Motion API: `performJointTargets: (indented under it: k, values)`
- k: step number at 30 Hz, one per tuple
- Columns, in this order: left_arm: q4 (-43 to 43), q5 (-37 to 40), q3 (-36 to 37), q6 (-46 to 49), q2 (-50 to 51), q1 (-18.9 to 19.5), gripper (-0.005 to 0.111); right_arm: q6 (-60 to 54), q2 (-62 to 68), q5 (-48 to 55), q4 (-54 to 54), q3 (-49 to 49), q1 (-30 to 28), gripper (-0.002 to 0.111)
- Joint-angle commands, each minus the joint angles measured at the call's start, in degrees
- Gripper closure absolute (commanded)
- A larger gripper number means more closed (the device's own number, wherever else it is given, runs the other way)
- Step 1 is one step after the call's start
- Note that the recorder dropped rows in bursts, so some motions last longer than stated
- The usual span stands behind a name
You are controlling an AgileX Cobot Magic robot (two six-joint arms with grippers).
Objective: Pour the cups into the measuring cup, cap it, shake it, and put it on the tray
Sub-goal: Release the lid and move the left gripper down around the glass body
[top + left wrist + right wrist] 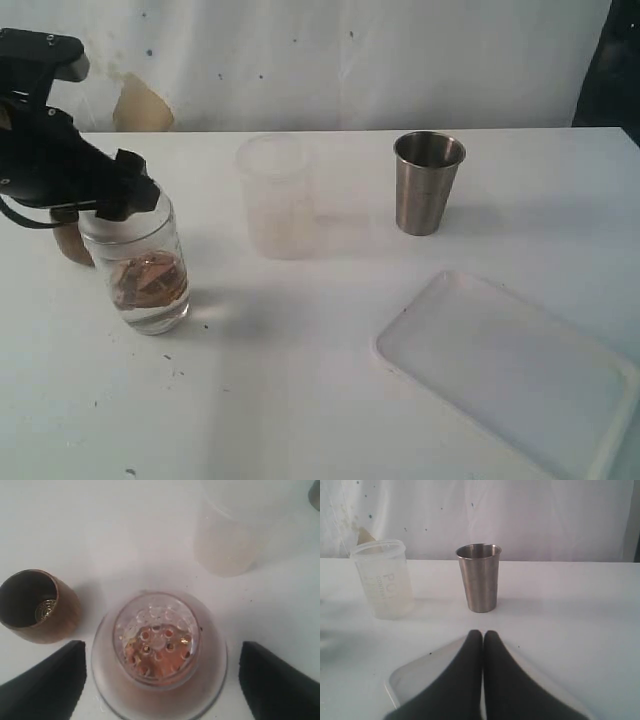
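Note:
The clear measuring cup (pixel 140 268) stands at the left of the table with brownish-orange contents in its lower part. From above, the measuring cup (pixel 159 655) shows a round dimpled surface over those contents. My left gripper (pixel 160 682) is open, with its black fingers (pixel 47 685) on either side of the cup and apart from it. In the exterior view the left gripper (pixel 128 192) sits over the cup's rim. The brown metal cup (pixel 37 605) stands upright right beside it, half hidden in the exterior view (pixel 70 243). The steel tumbler (pixel 428 182) stands at the back right. My right gripper (pixel 483 636) is shut on nothing, above the white tray (pixel 420 672).
A frosted milky cup (pixel 275 197) stands upright between the measuring cup and the steel tumbler (pixel 479 577). The white tray (pixel 510 372) lies at the front right, reaching the table's edge. A white curtain hangs behind the table.

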Motion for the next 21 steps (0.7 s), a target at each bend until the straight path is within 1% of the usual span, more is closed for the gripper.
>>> performJointTargets:
  k: [1, 3, 5, 6, 7, 8, 9, 10, 13, 15, 16, 17, 21]
  values:
    - [1.62, 0.39, -1.72, -2.40, -3.70, 0.35, 0.026, 0.13, -0.37, -0.42, -0.09, 0.38, 0.10, 0.108]
    - [1.61, 1.06, -2.01, -2.78, -6.30, 0.35, 0.026, 0.13, -0.37, -0.42, -0.09, 0.38, 0.10, 0.108]
    - [1.76, 0.25, 0.32, -4.02, -11.18, 0.35, 0.026, 0.13, -0.37, -0.42, -0.09, 0.38, 0.10, 0.108]
    - [1.33, -3.44, 3.27, -6.50, -14.41, 0.35, 0.026, 0.13, -0.37, -0.42, -0.09, 0.38, 0.10, 0.108]
    - [0.39, -6.67, 5.74, -7.07, -16.66, 0.23, 0.026, 0.13, -0.37, -0.42, -0.09, 0.38, 0.10, 0.108]
    - [-1.03, -14.11, 11.80, -8.36, -19.73, 0.23, 0.026, 0.13, -0.37, -0.42, -0.09, 0.38, 0.10, 0.108]
    - [-1.29, -18.88, 15.19, -9.33, -21.25, 0.23, 0.026, 0.13, -0.37, -0.42, -0.09, 0.38, 0.10, 0.108]
    - [-1.43, -28.81, 22.50, -11.08, -23.29, 0.23, 0.026, 0.13, -0.37, -0.42, -0.09, 0.38, 0.10, 0.108]
    - [-1.75, -52.09, 37.82, -13.50, -24.46, 0.23, 0.026, 0.13, -0.37, -0.42, -0.09, 0.38, 0.10, 0.108]
    - [-1.75, -65.06, 46.63, -13.14, -24.46, 0.23, 0.026, 0.13, -0.37, -0.42, -0.09, 0.38, 0.10, 0.108]
    - [-1.75, -69.25, 49.19, -12.26, -24.46, 0.23, 0.027, 0.13, -0.37, -0.42, -0.09, 0.38, 0.10, 0.108]
    - [-1.75, -71.67, 51.43, -11.39, -24.46, 0.23, 0.028, 0.13, -0.37, -0.42, -0.09, 0.38, 0.10, 0.108]
    - [0.84, -71.96, 52.78, -10.55, -21.83, 0.23, 0.028, 0.13, -0.37, -0.42, -0.09, 0.38, 0.10, 0.108]
